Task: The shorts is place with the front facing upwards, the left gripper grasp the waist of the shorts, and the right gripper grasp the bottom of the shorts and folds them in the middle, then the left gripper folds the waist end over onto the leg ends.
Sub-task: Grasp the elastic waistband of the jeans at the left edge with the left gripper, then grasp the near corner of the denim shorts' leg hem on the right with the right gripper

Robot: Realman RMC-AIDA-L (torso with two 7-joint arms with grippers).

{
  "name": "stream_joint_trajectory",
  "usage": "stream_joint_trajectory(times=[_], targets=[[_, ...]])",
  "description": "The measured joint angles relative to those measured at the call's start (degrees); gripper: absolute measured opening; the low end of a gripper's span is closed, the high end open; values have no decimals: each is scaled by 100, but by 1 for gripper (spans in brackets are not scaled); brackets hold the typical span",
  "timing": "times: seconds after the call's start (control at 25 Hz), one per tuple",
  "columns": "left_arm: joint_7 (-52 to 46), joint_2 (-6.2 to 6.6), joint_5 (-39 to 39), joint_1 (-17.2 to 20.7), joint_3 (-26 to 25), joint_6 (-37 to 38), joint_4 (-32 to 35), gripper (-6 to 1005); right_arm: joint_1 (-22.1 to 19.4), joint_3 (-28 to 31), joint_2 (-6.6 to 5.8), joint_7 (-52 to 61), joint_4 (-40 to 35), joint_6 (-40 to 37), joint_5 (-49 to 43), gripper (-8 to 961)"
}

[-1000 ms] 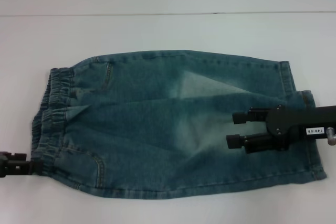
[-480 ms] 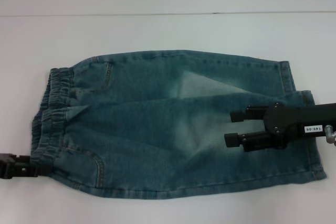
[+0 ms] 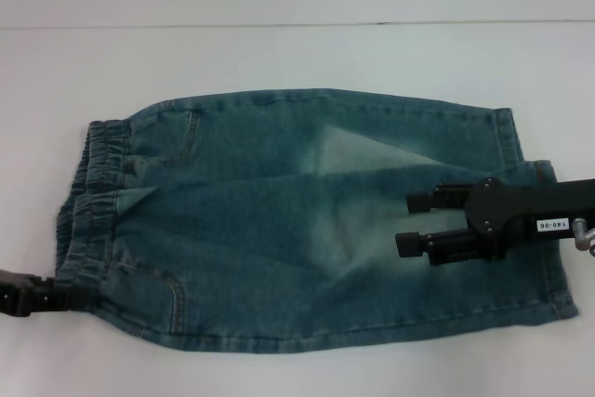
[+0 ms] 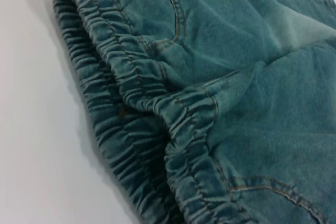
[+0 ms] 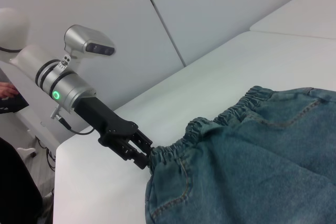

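Blue denim shorts (image 3: 279, 220) lie flat on the white table, folded lengthwise, with the elastic waist (image 3: 88, 202) at the left and the leg ends (image 3: 505, 132) at the right. At the waist's near corner, my left gripper (image 3: 65, 297) is closing on the waistband. The right wrist view shows the left gripper (image 5: 146, 157) still open at that corner of the shorts (image 5: 252, 156). My right gripper (image 3: 409, 221) is over the leg end, open, its fingers pointing toward the waist with nothing between them. In the left wrist view the gathered waistband (image 4: 136, 103) crosses the frame.
The white table (image 3: 279, 53) extends around the shorts, and its back edge runs across the top of the head view. My left arm's silver forearm (image 5: 68, 87) reaches in over the table's left edge, with wall panels behind it.
My left gripper has shifted slightly nearer and closed in on the waist corner. My right gripper has drifted a little toward the waist. The shorts have not moved.
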Motion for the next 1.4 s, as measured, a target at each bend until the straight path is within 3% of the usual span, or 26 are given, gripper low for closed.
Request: stream_joint_trajectory(times=[0.36, 0.48, 0.68, 0.8, 0.96, 1.2, 1.4], targets=[[40, -39, 13, -128, -2, 0, 0, 467, 1, 0, 0, 0, 6, 46, 8, 896], [41, -39, 13, -150, -2, 4, 0, 204, 0, 4, 0, 0, 9, 52, 8, 896], [23, -25, 12, -193, -2, 53, 1, 76, 2, 40, -18, 14, 9, 41, 18, 895], [-8, -12, -10, -239, -12, 101, 1, 78, 59, 42, -90, 235, -53, -54, 31, 895], [-123, 3, -22, -323, -31, 144, 4, 78, 142, 0, -340, 765, -331, -383, -39, 895], [-153, 8, -40, -429, -67, 119, 8, 77, 176, -9, -1013, 1206, -608, -923, -621, 894], [-190, 4, -229, -461, -73, 79, 2, 78, 101, 0, -1302, 1264, -615, -1125, -1232, 893]])
